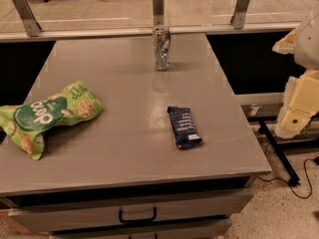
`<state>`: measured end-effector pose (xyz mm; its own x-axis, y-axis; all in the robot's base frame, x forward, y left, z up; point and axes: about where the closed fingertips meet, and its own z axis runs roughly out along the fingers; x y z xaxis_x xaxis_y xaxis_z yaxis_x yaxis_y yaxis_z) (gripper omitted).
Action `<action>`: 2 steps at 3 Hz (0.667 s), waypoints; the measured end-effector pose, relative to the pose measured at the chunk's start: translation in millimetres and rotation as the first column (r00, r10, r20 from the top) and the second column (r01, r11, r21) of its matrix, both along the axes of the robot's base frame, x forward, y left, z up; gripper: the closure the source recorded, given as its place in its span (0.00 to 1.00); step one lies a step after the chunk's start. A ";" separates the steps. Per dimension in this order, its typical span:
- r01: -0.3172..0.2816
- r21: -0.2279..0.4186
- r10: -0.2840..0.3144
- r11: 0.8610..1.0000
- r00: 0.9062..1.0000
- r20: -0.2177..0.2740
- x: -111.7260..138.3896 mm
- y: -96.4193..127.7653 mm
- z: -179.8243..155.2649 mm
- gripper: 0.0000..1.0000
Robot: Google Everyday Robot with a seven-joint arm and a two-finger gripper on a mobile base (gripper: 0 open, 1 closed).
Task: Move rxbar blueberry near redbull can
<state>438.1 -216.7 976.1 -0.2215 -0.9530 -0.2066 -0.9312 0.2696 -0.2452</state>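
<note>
The rxbar blueberry [184,127], a flat dark navy wrapper with white lettering, lies on the grey table [124,148], right of centre and toward the front. The redbull can [161,48], a slim silver-and-blue can, stands upright at the far middle of the table, well behind the bar. My gripper [295,114], cream-coloured, hangs off the table's right side, beyond the edge and to the right of the bar, holding nothing.
A green crinkled chip bag [46,115] lies at the table's left edge. A glass barrier with metal posts [158,6] runs behind the table. Drawers with a black handle [137,216] are below the front edge. Cables [299,183] lie on the floor at right.
</note>
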 end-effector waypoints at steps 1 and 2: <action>0.000 0.000 0.000 1.000 1.000 0.000 0.0 0.0 0.0 0.00; 0.067 0.014 -0.067 0.998 0.998 -0.019 0.8 7.2 -3.2 0.00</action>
<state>439.0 -209.5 972.9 -0.2888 -0.9327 -0.2160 -0.9154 0.3351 -0.2232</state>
